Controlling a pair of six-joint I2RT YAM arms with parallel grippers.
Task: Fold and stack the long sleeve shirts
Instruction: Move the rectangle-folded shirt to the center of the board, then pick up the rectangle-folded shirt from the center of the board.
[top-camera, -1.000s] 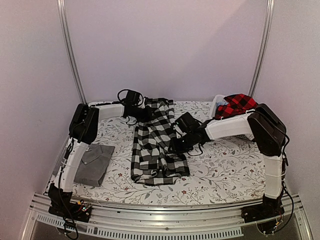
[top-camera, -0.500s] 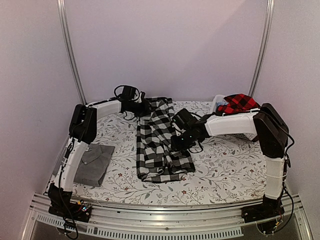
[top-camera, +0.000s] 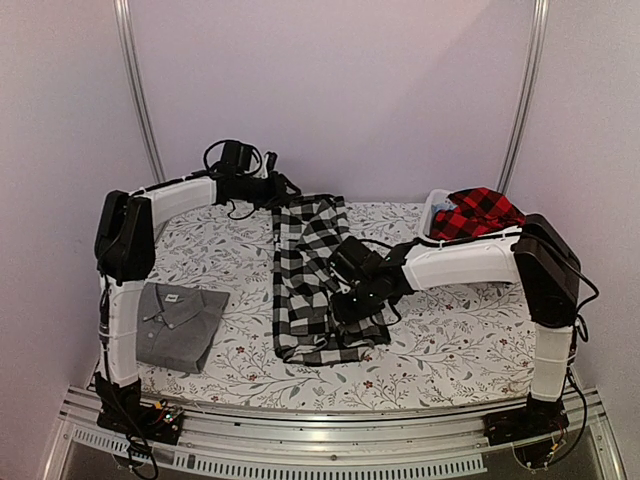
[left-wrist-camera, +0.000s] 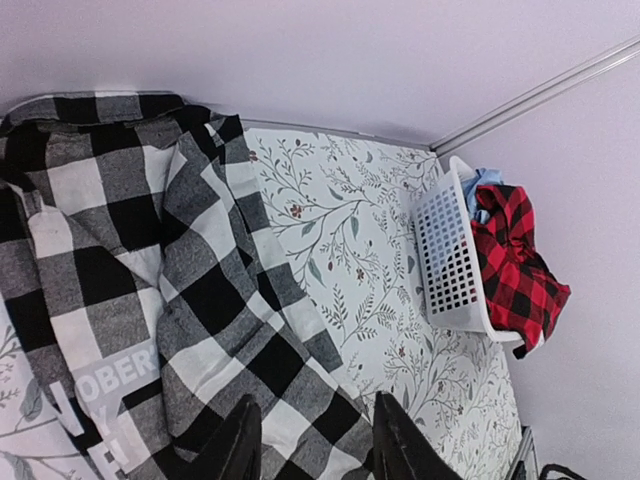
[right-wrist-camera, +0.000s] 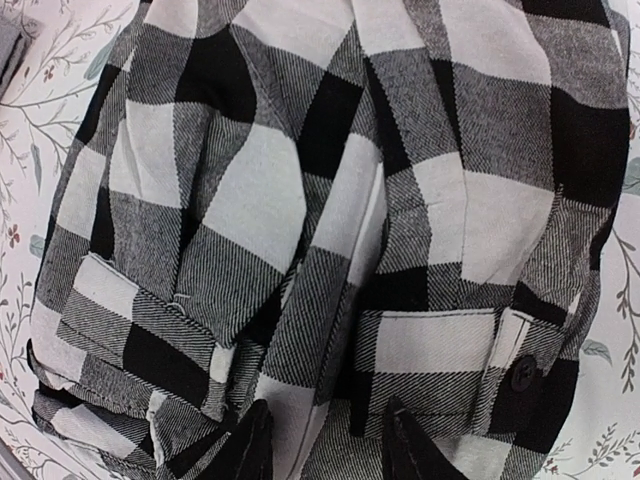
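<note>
The black-and-white check shirt (top-camera: 315, 280) lies folded into a long strip down the middle of the table, its white lettering (left-wrist-camera: 110, 380) showing in the left wrist view. My left gripper (top-camera: 280, 188) hangs open above the strip's far end (left-wrist-camera: 150, 250), nothing between its fingers (left-wrist-camera: 243, 440). My right gripper (top-camera: 340, 305) is open low over the strip's near right part (right-wrist-camera: 320, 200), its tips (right-wrist-camera: 328, 405) close above the cloth. The grey collared shirt (top-camera: 180, 325) lies folded at the near left. The red-and-black check shirt (top-camera: 478, 212) sits bunched in the basket (left-wrist-camera: 450, 260).
The white plastic basket (top-camera: 437, 205) stands at the far right corner by the wall, with a bit of blue cloth (left-wrist-camera: 483, 183) in it beside the red shirt (left-wrist-camera: 515, 265). A floral cloth (top-camera: 450, 340) covers the table. Metal frame posts (top-camera: 140, 100) rise at both back corners.
My left arm has lifted off the shirt's far end and drawn back toward the wall. My right gripper has moved slightly nearer over the strip. The strip has shifted slightly right.
</note>
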